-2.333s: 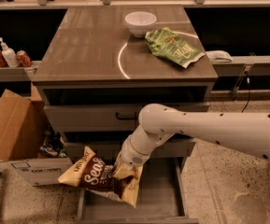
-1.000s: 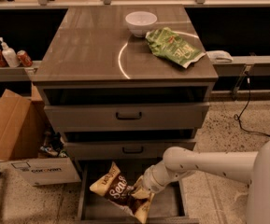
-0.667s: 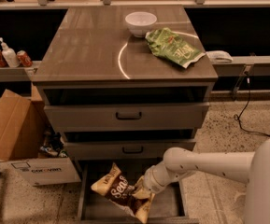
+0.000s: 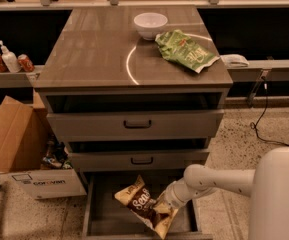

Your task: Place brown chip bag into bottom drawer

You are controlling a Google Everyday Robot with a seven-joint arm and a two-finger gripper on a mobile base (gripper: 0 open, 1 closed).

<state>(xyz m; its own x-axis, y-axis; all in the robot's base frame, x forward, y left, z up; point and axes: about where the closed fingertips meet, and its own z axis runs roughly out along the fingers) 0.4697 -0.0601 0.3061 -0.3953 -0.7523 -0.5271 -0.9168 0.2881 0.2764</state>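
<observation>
The brown chip bag (image 4: 144,205), dark brown with tan ends and white lettering, lies tilted inside the open bottom drawer (image 4: 100,219), the lowest of three grey drawers. My white arm reaches in from the lower right. My gripper (image 4: 165,204) sits at the bag's right end, low in the drawer, and is opening. The fingertips are hidden behind the bag.
A white bowl (image 4: 150,24) and a green chip bag (image 4: 185,49) lie on the cabinet top (image 4: 94,49). The two upper drawers are slightly pulled out. A cardboard box (image 4: 19,154) stands left of the cabinet. Cans and a bottle (image 4: 9,60) sit on a left shelf.
The gripper carried the brown chip bag down from in front of the middle drawer into the bottom drawer. Over the last second it has moved further.
</observation>
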